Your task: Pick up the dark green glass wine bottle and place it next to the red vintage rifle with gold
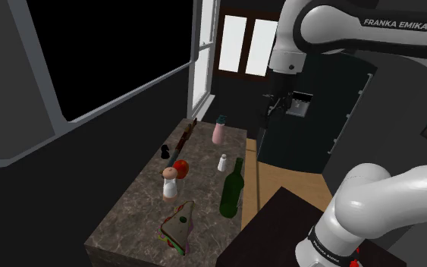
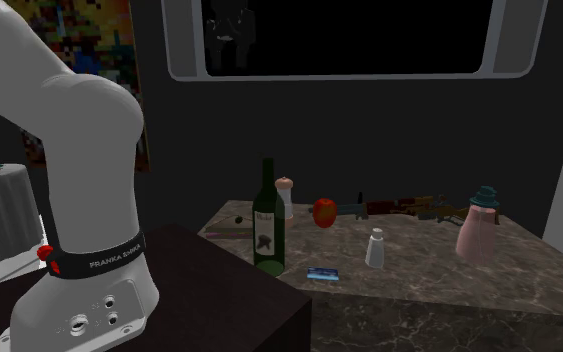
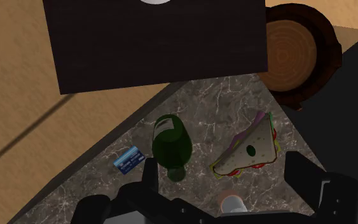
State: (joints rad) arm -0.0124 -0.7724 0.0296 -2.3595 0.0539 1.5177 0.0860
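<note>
The tool [image 3: 225, 184] hangs above the table's [image 1: 132, 216] stand-side edge, its fingers spread wide and clasping nothing; below it, upright just inside that edge, stands the dark green wine bottle [image 1: 232, 190], with a small blue card [image 3: 128, 160] beside its base and a sandwich [image 3: 250, 149] near; being glass, I judge it stiff, fairly heavy, smooth enough to slip, breakable and, being tall, easy to topple; the body below the shoulder looks the surest hold, squeezed squarely, the neck being narrower but less steady; the rifle [image 2: 409, 208] lies well apart, along the table's far edge.
</note>
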